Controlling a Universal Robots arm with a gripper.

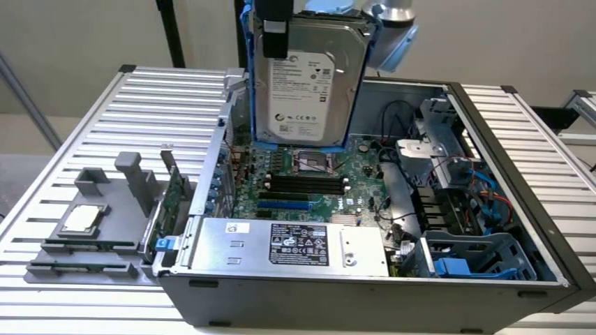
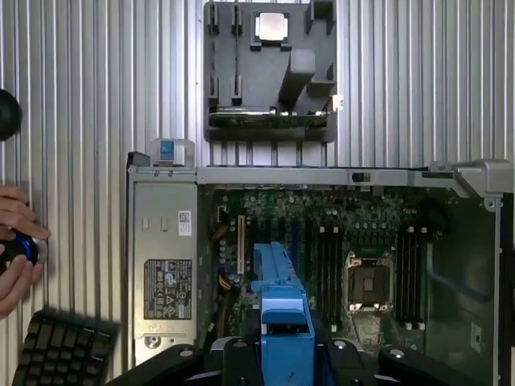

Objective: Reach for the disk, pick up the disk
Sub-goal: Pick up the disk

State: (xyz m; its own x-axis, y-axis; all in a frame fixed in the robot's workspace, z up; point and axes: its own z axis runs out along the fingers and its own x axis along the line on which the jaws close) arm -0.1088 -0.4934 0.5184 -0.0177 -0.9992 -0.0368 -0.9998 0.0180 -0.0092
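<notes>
Exterior view first: we see the disk, a flat rectangular silver-grey metal hard drive with a white printed label and a bright blue plastic frame along its edges, hanging upright in the air above the open grey computer case. It is clear of the case floor, with its lower edge over the green motherboard. The black gripper meets the disk at its upper end, and one dark finger lies flat against the labelled face; we take the fingers to be closed on the disk, since nothing else bears it. Below, near the front of the case, lies the large silver box with a black label. Towards the exterior view's left, on the ribbed metal table, sits a grey plastic tray carrying a small square silver chip.

From the wrist view we look down the disk's blue frame, which runs out from the gripper over the motherboard. The grey tray lies beyond the case wall. A person's hand rests by a black keyboard at the table's edge.
</notes>
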